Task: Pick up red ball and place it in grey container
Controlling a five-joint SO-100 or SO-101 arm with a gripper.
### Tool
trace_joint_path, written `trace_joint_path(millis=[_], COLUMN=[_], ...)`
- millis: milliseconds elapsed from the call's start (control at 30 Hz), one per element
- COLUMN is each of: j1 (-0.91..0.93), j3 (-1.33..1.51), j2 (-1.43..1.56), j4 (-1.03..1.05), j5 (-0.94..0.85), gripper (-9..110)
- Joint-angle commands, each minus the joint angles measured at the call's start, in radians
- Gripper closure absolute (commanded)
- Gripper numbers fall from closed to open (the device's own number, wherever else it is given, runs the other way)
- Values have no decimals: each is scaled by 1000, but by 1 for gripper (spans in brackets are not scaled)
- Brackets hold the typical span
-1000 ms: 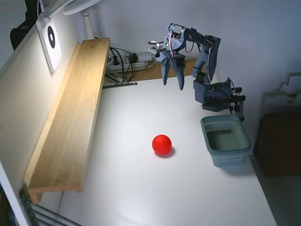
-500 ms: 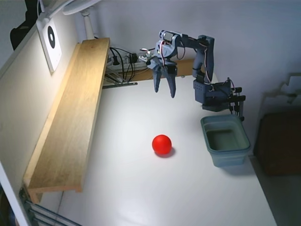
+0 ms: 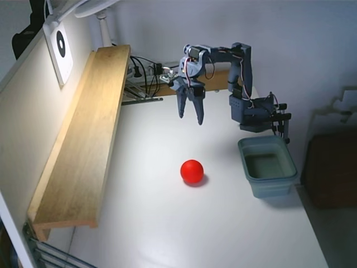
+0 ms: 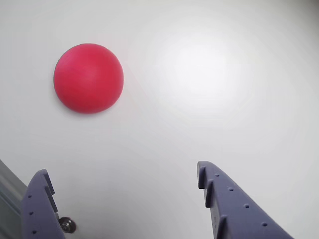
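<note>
Nothing done yet: ball (image 3: 192,171) sits mid-frame on the counter (image 3: 167,223), tub (image 3: 268,166) empty at right, claw (image 3: 191,119) spread above.

No readable text, brand, label or number shows in either view. The only sign-like mark is a black oval ring printed on a white card (image 3: 60,50) leaning on the wall at upper left in the fixed view (a plain symbol, with no letters to make out).
</note>
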Motion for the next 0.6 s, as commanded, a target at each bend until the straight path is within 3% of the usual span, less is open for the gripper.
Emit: trace_joint_path(millis=[0,567], j1=[-7,-6], j3=[70,392], j2=[83,155], j4=[-63,-313], j5=[2,2], gripper=[63,63])
